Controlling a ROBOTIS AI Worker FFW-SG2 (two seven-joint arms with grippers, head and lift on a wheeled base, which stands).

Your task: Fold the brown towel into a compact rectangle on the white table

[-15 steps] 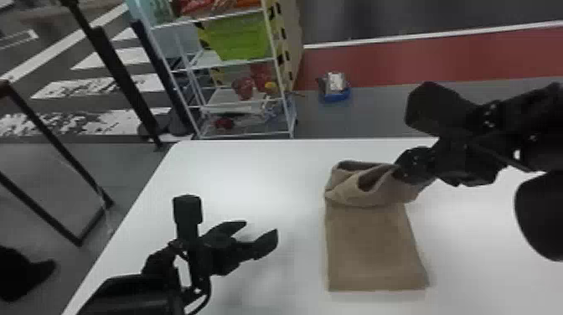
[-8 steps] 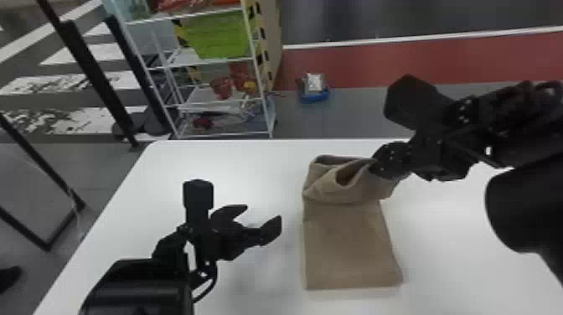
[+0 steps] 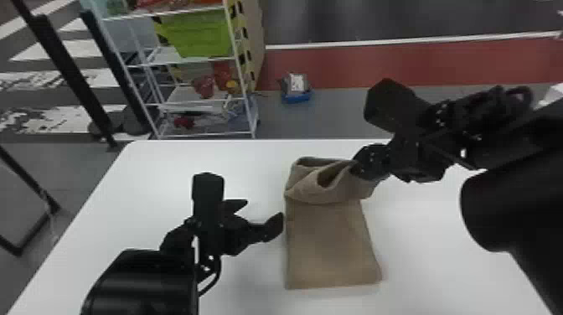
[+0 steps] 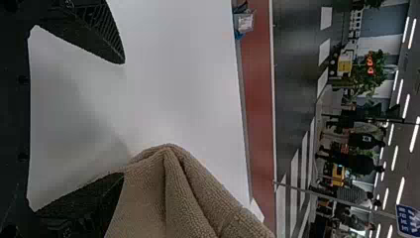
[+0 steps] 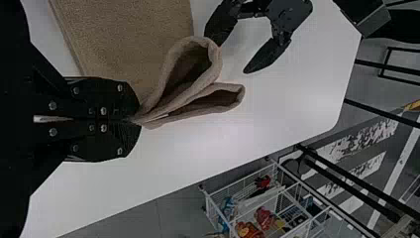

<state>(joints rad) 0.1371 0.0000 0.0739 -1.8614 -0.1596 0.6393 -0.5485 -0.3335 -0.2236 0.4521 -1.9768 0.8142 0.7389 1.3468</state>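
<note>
White table [image 3: 427, 259] has brown towel [image 3: 331, 247] mid-top, far end bunched. R gripper [image 3: 357, 167] clamped on that end, prob. to shape the fold; L gripper [image 3: 263, 210], fingers apart, near towel's side, maybe to assist. Bkgd: wire rack [image 3: 209, 134] w/ green bin [image 3: 201, 40], red items [image 3: 204, 86]; blue tray [image 3: 296, 98] holds pale pkt [image 3: 297, 83].

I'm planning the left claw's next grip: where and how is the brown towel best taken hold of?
Likely at the left end of the raised fold on the brown towel, coming from the robot's left. Its loops stand up there, giving the open left claw an edge to close on, while the right claw pinches the fold's right side.
</note>
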